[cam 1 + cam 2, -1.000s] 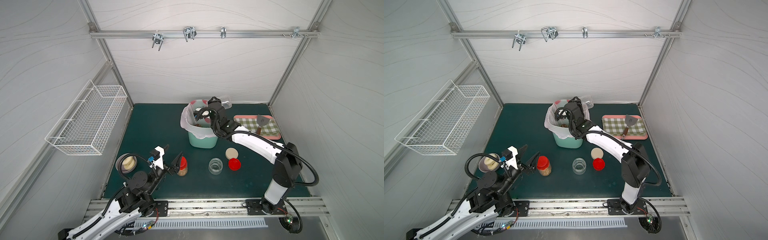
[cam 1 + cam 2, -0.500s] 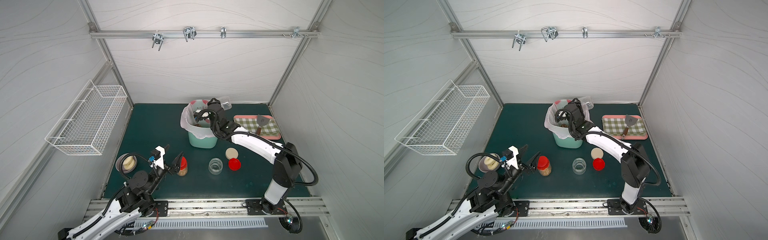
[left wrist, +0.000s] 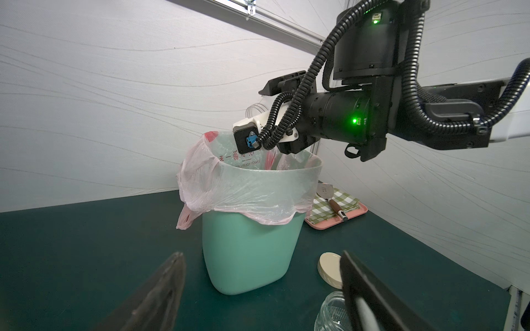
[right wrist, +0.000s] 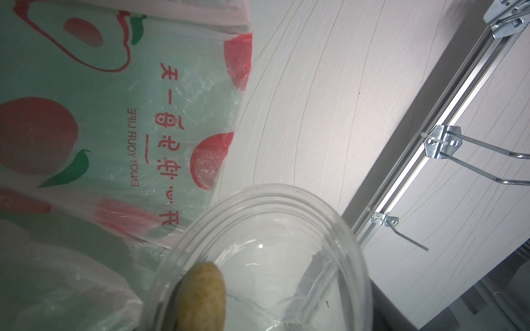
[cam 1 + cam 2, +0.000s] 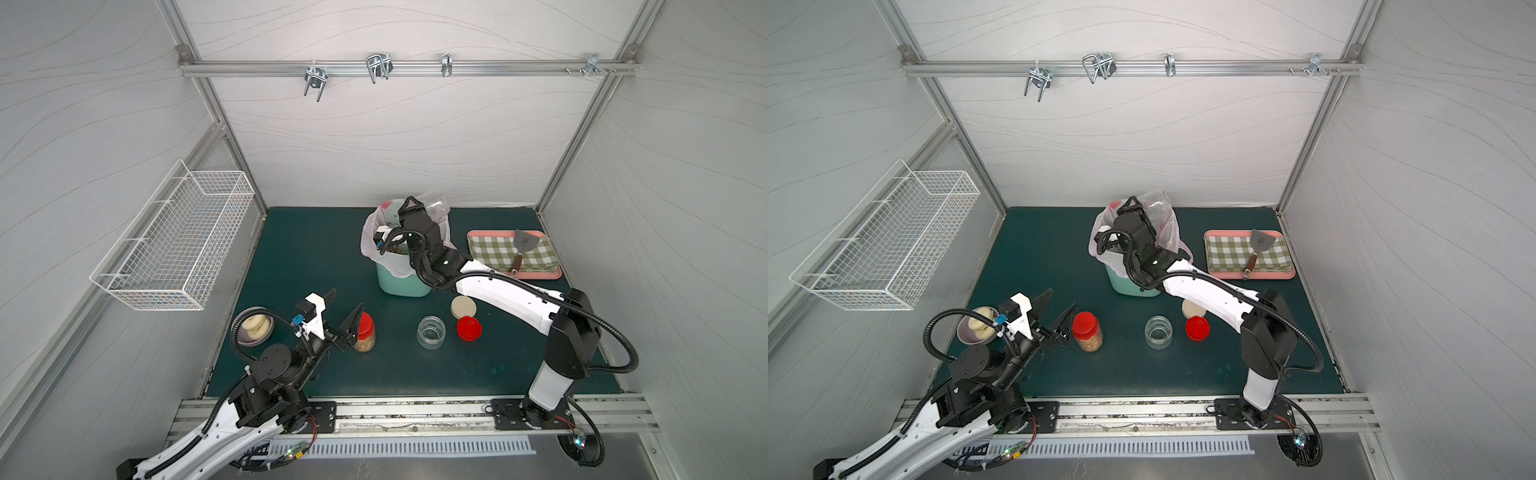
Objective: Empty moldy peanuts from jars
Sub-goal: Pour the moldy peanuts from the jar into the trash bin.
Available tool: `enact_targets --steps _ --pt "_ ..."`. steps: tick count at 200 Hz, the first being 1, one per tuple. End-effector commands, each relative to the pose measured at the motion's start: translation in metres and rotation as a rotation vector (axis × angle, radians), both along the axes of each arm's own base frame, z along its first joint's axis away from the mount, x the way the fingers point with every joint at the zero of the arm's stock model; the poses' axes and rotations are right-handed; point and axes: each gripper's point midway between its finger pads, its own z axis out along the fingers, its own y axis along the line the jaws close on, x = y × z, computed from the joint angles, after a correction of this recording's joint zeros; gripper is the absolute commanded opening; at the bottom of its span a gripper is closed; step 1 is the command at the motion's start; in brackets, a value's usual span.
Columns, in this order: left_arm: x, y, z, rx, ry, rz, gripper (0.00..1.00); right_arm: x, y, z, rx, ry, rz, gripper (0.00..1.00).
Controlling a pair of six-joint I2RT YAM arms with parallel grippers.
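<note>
Red print on the bin liner, two scripts

The pink plastic bag (image 3: 243,192) lining the mint-green bin (image 3: 246,252) has red lettering on its far inner face. From the left wrist view there is a row of Chinese characters, with 一 and 天 legible. Under it runs a smaller row of Latin capitals, "ENJOY YOUR LIF", the end hidden. The right wrist view shows the bag (image 4: 120,94) close up with both rows at full length: the capitals read "ENJOY YOUR LIFE", and the character row starts with 开 and ends with 一天. The spatula (image 3: 325,190) on the tray has a small stamp on its blade, too small to read.
</note>
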Motion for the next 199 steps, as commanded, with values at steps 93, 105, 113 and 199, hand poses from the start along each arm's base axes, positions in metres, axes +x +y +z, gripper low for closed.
enact_targets --steps 93,105,113,199 --pt "-0.004 0.008 0.013 -0.032 -0.04 0.013 0.86 -0.002 -0.005 0.032 -0.003 -0.056 -0.025 0.0" --pt "-0.004 0.008 0.013 -0.032 -0.041 0.014 0.86 -0.001 -0.006 0.03 0.012 -0.037 -0.022 0.0" --pt "-0.004 0.008 0.013 -0.032 -0.04 0.014 0.86 -0.002 -0.008 0.027 -0.001 -0.026 -0.037 0.0" --pt "-0.005 0.008 0.014 -0.036 -0.038 0.009 0.86 -0.013 -0.011 0.025 0.089 0.015 -0.023 0.0"
